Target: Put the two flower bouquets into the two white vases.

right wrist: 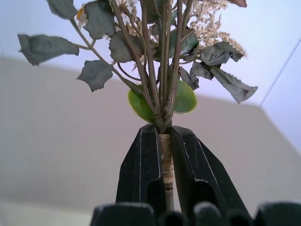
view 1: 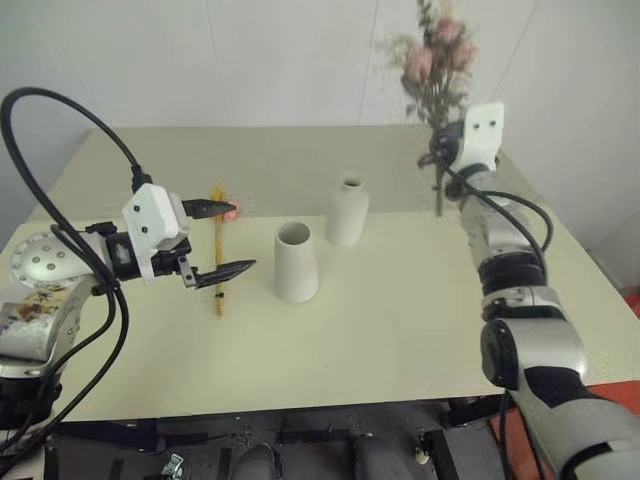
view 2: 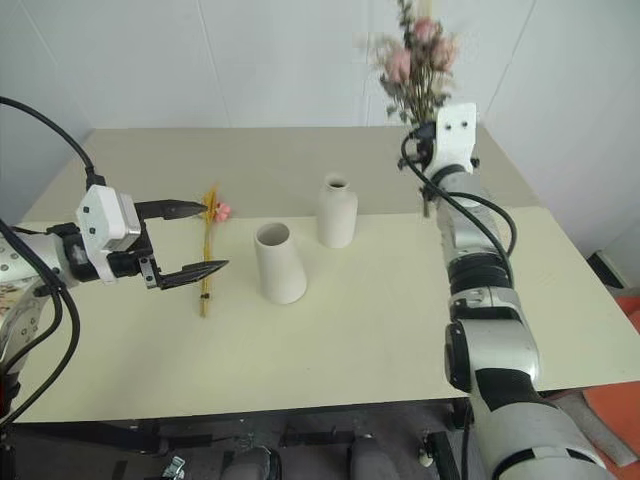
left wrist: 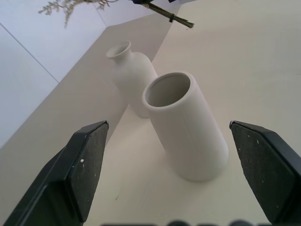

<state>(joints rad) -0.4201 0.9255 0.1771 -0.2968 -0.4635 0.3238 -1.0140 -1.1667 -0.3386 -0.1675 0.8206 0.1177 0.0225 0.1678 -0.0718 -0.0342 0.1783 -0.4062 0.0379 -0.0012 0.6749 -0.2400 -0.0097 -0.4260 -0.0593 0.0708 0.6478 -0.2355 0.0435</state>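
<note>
The rose bunch (view 1: 437, 60) stands upright in the air over the far right part of the table (view 1: 400, 340), blooms up and stem end down, its long axis close to vertical; the right gripper (right wrist: 164, 134) has its two black fingers pressed together on the wrapped stem. The right wrist view shows that grip close up, the stem running straight between the fingers with grey-green leaves and one bright green leaf fanning out just past the tips, while the head views show instead the pink blooms high against the wall and the stem end hanging below the gripper. From the rose bunch, the bottle vase (view 1: 347, 210) stands at about eight o'clock in the left eye view, and the cone vase (view 1: 296, 262) stands just beside it, nearer the robot and to the left, both upright and apart from each other. The left wrist view looks into the cone vase's wide mouth and shows the bottle's narrow neck behind it. Further left the wheat bunch (view 1: 218, 262) lies flat on the table, its long axis running from near to far, pink blossoms at the far end. The left gripper (view 1: 228, 240) hangs above it with fingers spread wide, empty, pointing towards the cone vase.
</note>
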